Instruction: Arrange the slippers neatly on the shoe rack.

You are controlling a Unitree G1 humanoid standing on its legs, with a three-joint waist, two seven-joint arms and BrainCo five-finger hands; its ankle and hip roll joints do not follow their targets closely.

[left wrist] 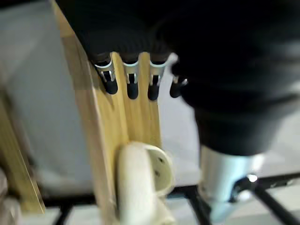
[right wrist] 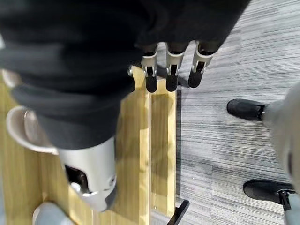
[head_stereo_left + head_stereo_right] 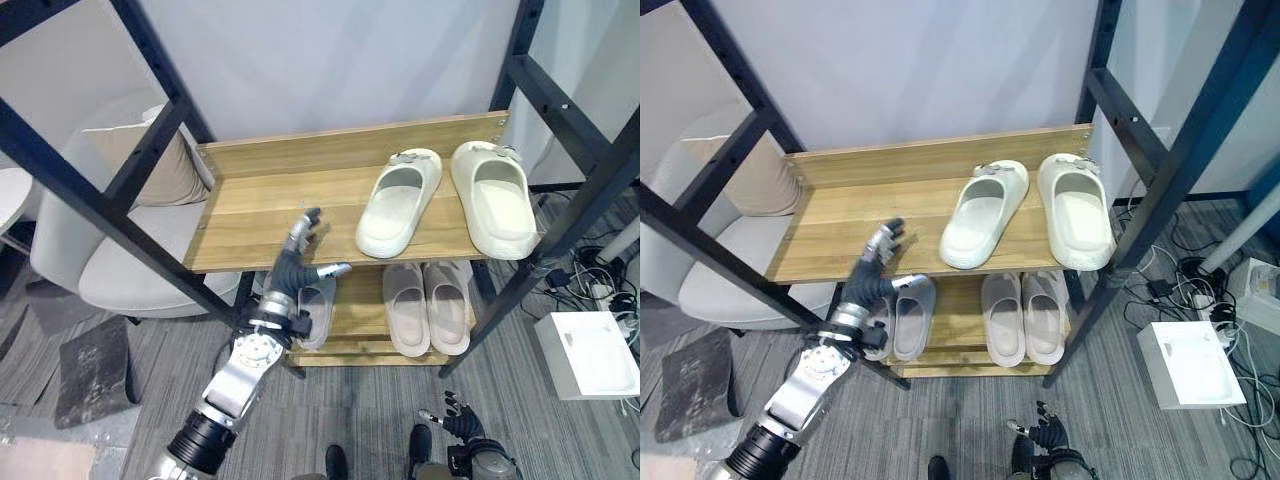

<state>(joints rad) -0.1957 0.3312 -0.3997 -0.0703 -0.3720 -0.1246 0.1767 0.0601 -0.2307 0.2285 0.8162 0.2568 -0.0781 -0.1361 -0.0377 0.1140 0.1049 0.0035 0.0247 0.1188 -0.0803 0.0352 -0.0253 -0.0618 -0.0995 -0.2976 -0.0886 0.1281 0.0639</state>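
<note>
We see a pale wall [image 3: 330, 60], grey plank floor [image 3: 380, 410], a white armchair [image 3: 70, 250] with cushion [image 3: 150, 160], and two white boxes [image 3: 595, 355].

Cream moulded slippers on the top wooden shelf: two, one [image 3: 399, 203] angled and one [image 3: 493, 197] at the right end.
Pale beige slippers on the middle shelf, right side: two, side by side [image 3: 405, 307] [image 3: 447, 305].
Grey slippers on the middle shelf, left side: two in the right eye view [image 3: 912, 317] [image 3: 878, 328], partly behind the arm.
Slippers in all: six.
Wooden shelves on the black metal-framed shoe rack: three, the lowest mostly hidden.
White boxes on the floor: two [image 3: 592, 354].
Beige cushions: one [image 3: 165, 170].
</note>
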